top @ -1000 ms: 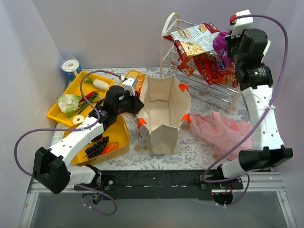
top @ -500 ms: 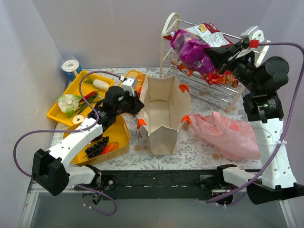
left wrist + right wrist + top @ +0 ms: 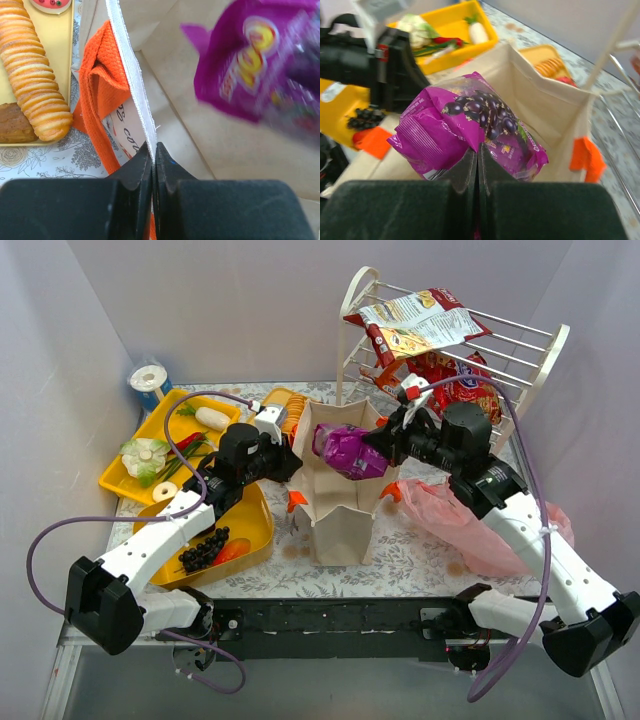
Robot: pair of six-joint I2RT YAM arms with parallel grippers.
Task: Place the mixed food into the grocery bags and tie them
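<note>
The right gripper has swung from the rack to the tote and is clamped on the purple packet above its open mouth. The left gripper stays pinched on the tote's left rim. The pink bag lies beside it, toward the worktop's right edge.

Blurred and cropped by the frame's right edge at the left wrist: purple packet. Masked from above by that packet: much of the inside of the beige tote. Partly covered by the right arm, toward the right edge of the desk: pink bag.
</note>
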